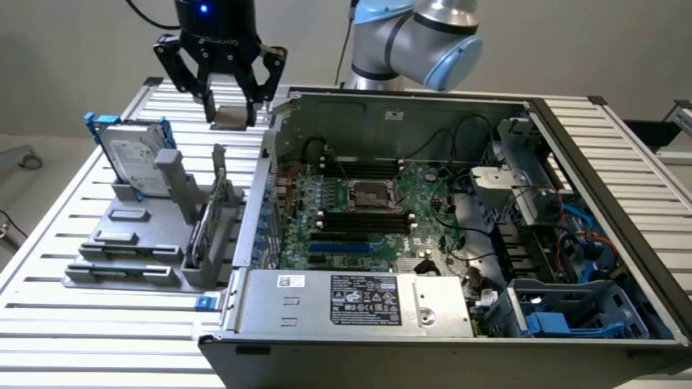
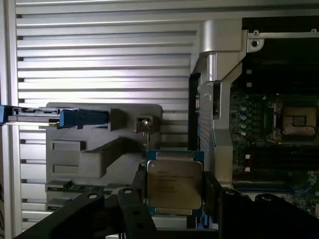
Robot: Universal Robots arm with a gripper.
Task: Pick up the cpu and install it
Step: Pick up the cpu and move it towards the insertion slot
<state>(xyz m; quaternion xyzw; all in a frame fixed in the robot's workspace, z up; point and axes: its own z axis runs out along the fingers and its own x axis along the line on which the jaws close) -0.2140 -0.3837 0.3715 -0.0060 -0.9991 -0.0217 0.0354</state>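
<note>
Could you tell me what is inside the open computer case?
Inside the case: a green board with a black-framed socket, blue cables, a power supply. Whatever lies under the supply is covered.

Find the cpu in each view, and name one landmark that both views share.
Exterior view: the cpu hangs in the hand, above the slatted table, on the exterior view's left of the open case.
Wrist view: the cpu sits gripped in the hand, close to the camera.
Shared landmark: the black-framed socket.

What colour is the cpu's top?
Dull silver with dark print on the cpu; clearest in the wrist view.
</note>
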